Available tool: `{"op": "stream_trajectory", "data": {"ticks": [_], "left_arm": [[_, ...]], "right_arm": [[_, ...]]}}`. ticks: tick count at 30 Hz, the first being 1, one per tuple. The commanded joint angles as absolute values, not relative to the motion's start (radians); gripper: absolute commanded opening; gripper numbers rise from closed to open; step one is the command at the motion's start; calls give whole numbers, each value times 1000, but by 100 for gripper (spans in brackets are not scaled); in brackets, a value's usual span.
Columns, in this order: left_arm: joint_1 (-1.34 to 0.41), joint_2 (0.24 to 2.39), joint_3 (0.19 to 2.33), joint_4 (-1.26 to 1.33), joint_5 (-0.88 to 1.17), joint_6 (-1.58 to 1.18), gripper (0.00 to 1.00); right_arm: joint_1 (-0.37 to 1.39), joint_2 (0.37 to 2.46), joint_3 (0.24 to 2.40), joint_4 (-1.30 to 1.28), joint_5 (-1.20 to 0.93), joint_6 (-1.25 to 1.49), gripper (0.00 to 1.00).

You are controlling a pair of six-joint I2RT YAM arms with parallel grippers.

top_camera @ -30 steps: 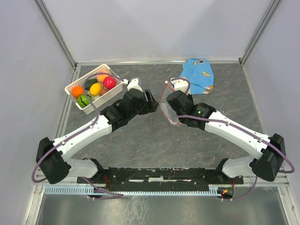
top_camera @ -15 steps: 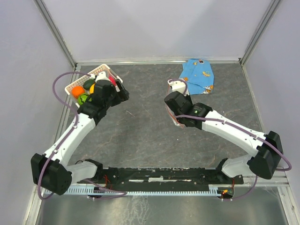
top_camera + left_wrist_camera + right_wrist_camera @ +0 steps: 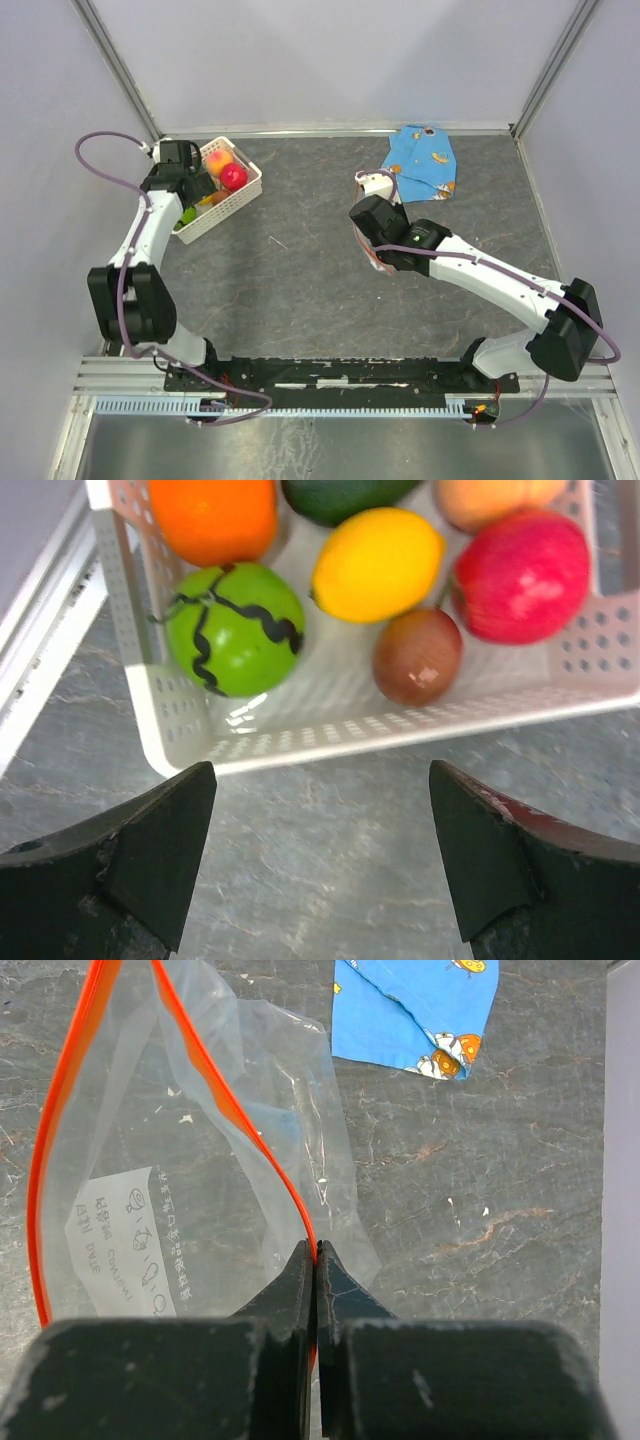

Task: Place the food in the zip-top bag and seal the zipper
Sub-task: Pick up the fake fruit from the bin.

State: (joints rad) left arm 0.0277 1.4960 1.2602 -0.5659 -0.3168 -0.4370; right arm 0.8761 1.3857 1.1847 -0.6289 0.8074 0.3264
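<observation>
The toy fruits lie in a white lattice basket [image 3: 400,735]: orange [image 3: 215,515], dark green [image 3: 340,492], yellow [image 3: 378,565], peach [image 3: 500,492], red [image 3: 525,575] and striped green [image 3: 235,628]. My left gripper [image 3: 320,780] is open and empty, just short of the basket's near rim; in the top view it is at the far left [image 3: 185,180]. My right gripper [image 3: 317,1252] is shut on the red-orange zipper [image 3: 235,1110] of the clear zip-top bag [image 3: 130,1160], whose mouth gapes open. The bag [image 3: 372,262] is mostly hidden under the right wrist in the top view.
A small brown fruit [image 3: 418,655] also lies in the basket [image 3: 232,200]. A blue patterned cloth [image 3: 422,160] lies at the back right, also seen in the right wrist view [image 3: 415,1010]. The left wall rail runs beside the basket.
My left arm has swung from the table's middle out to the basket at the far left. My right gripper still holds the bag and has shifted only slightly.
</observation>
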Motion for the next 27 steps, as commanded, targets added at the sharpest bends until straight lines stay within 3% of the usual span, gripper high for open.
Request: {"op": "stream_trajectory", "data": {"ticks": [1,14,27], "left_arm": [[94,1601,1373,-586,-382,-368,93],[162,1883,1529,-578,-391,-358,94],[165,2006,1543,-565,-369,-350,93]], "right_arm": [[874,1390,1186,-603,804,314,2],[874,1392,1155,-568,799,305,2],[874,1427,1158,-557,804,291,2]]}}
